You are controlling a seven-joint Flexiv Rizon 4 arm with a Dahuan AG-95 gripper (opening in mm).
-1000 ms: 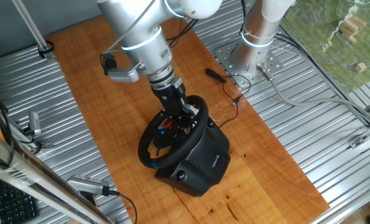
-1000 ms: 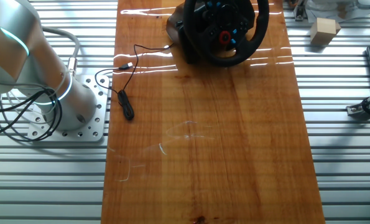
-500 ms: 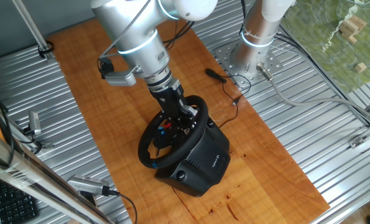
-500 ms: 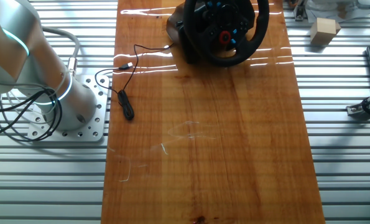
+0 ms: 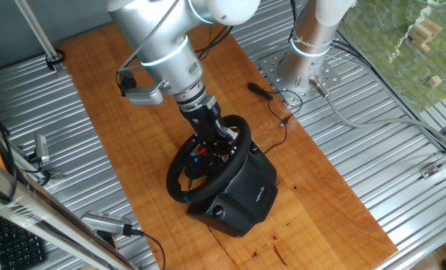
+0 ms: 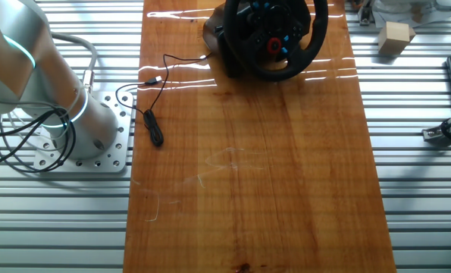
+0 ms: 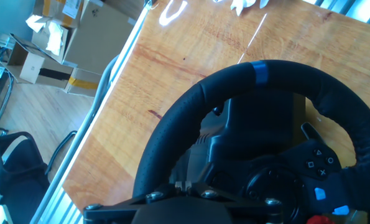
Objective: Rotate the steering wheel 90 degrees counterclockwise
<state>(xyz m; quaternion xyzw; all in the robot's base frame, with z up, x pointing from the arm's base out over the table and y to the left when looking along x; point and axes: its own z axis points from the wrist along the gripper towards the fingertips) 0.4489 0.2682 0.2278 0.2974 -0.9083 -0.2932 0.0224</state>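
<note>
One round black steering wheel (image 5: 208,161) near wooden counter (image 5: 133,135) edge; much bare glossy wood beyond; gripper (image 5: 217,141) at hub, grip state unclear.

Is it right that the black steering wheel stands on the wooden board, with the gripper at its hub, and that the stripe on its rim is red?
Not quite. In the hand view the stripe on the steering wheel is blue, not red. The rest holds: one fixed view shows the wheel on the wooden board with the gripper at its hub.
</note>
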